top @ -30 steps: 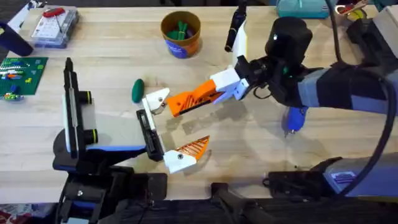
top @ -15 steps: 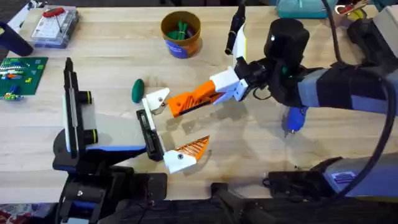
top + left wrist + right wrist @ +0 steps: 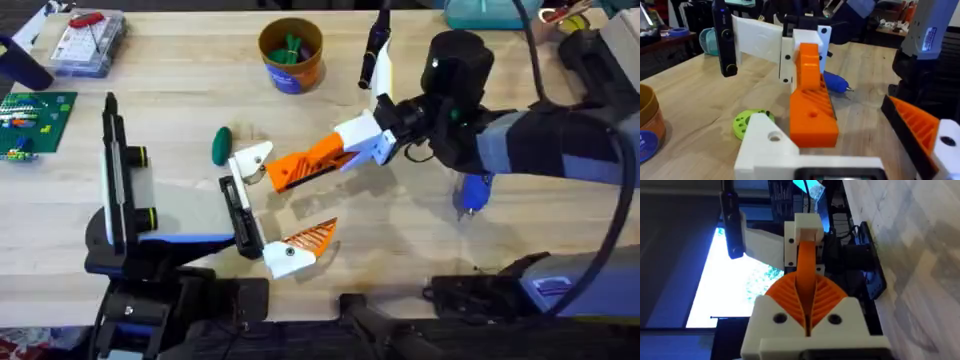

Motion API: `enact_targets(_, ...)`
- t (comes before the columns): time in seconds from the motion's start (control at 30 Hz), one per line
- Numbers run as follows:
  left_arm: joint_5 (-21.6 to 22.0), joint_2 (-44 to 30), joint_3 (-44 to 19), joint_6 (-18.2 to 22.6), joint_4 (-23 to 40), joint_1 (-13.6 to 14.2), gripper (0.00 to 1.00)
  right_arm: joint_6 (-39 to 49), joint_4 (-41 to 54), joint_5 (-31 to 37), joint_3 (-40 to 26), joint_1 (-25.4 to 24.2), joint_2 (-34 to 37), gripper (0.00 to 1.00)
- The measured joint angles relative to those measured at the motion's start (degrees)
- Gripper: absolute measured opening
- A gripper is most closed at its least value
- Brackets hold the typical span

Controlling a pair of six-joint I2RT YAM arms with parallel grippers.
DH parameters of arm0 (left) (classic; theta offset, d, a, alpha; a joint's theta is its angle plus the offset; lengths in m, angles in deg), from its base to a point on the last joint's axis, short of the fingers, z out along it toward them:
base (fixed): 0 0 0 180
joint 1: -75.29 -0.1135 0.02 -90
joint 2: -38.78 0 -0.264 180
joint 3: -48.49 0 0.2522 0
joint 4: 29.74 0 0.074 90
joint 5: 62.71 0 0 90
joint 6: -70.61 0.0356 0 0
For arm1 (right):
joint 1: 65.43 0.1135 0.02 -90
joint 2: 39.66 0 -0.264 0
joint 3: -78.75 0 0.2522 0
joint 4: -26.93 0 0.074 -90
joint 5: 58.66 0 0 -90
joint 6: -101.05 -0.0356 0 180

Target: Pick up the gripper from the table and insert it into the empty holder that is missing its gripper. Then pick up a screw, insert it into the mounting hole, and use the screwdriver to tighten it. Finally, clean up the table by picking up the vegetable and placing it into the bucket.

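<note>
Overhead: orange gripper (image 3: 305, 161) clamped in the right gripper (image 3: 325, 158), long axis running toward the white holder (image 3: 250, 160), thick end just beside its pointed block (contact unclear). Left arm is the nearer one. Left gripper's jaws: open. Green vegetable (image 3: 221, 145) lies just beyond the holder.

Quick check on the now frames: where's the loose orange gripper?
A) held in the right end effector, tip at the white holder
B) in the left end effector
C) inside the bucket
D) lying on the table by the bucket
A: the right end effector is shut on the gripper, whose tip sits at the holder, far from the bucket.
</note>
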Motion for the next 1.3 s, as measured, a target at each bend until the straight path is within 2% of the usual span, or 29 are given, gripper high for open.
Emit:
enact_targets(0.77,0.0,0.0,0.0,0.0,0.0,0.0,0.991,-0.3,-0.1,3.2,0.9,0.6,0.0,0.017)
enact_targets(1.3,0.4,0.0,0.0,0.1,-0.2,0.0,0.991,-2.9,-5.0,4.4,1.0,1.4,0.0,0.017)
